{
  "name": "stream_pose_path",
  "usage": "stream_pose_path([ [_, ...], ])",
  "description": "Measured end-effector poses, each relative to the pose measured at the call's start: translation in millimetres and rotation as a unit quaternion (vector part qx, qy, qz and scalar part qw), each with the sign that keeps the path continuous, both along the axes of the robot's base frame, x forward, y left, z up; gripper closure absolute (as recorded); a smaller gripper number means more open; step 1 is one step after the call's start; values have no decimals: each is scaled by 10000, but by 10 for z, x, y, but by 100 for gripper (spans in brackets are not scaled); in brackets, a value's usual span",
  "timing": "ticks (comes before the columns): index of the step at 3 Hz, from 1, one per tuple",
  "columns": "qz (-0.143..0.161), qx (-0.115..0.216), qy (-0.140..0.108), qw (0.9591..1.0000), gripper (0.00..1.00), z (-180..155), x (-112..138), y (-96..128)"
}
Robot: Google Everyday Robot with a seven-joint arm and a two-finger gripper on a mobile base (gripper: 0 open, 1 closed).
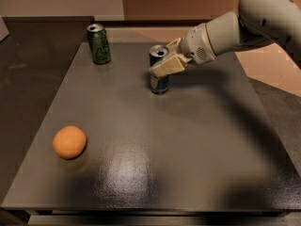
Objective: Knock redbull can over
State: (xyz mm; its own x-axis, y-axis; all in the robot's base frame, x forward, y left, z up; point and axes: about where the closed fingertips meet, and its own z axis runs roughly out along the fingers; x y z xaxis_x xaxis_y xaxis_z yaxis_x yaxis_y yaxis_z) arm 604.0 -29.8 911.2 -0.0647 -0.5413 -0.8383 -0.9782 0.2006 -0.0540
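The redbull can (159, 81), slim, blue and silver with a silver top, stands upright near the middle back of the dark table (155, 164). My gripper (162, 68) reaches in from the right on a white arm (235, 27). Its cream fingers (167, 65) lie across the can's upper body, in front of it and touching or nearly touching it.
A dark green can (99, 44) stands upright at the back left of the table. An orange (69, 142) lies at the front left. The table's right edge borders a lighter floor area.
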Motion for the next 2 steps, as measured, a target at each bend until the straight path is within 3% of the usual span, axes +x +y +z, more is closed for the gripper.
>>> stream_pose_path([
  [1,-66,-40,-131,9999,88,126,-74,-98],
  [2,-185,-571,-164,9981,100,238,-194,-224],
])
